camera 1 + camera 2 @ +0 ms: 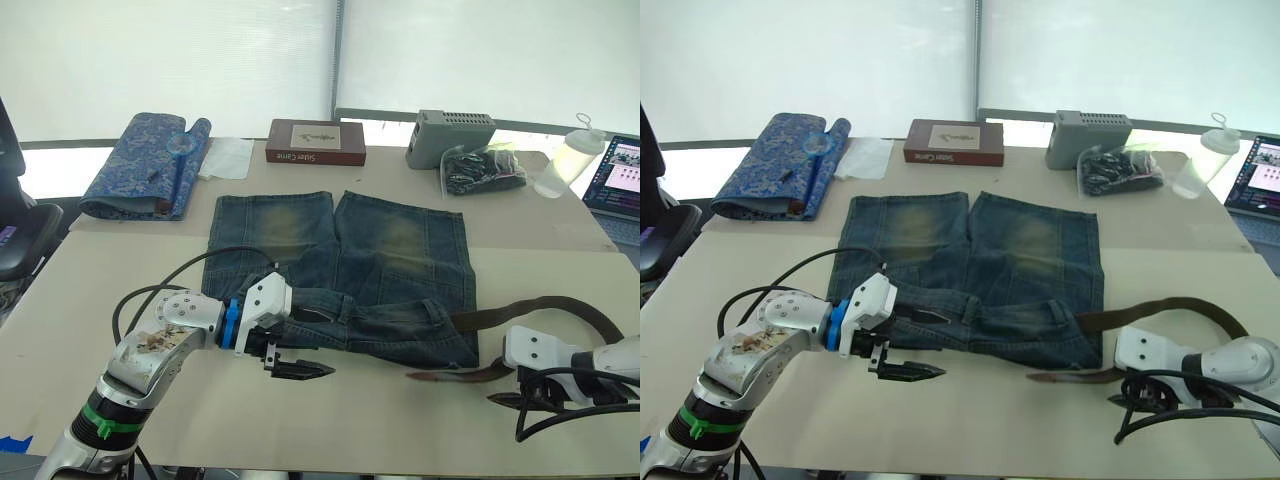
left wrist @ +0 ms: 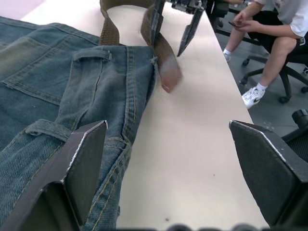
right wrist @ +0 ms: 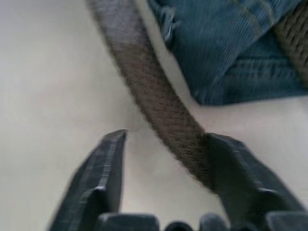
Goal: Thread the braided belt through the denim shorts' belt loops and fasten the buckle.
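Observation:
The denim shorts (image 1: 340, 270) lie flat on the table with the waistband toward me. Two belt loops (image 2: 91, 54) (image 2: 45, 127) show on the waistband. The braided belt (image 1: 580, 315) comes out from the shorts' right side, curves round, and its brown tip (image 1: 425, 377) rests by the right corner of the waistband. The buckle is hidden. My left gripper (image 1: 297, 371) is open just in front of the waistband's left part, holding nothing. My right gripper (image 3: 168, 134) is open with the belt strap (image 3: 159, 101) running between its fingers, against one finger (image 3: 240, 173).
Along the table's far edge lie a blue patterned fabric roll (image 1: 145, 165), a brown box (image 1: 315, 142), a grey box (image 1: 450, 135), a bag of black cables (image 1: 483, 168), a plastic bottle (image 1: 565, 160) and a laptop (image 1: 618, 178). A person (image 2: 269, 38) sits beyond the table's right side.

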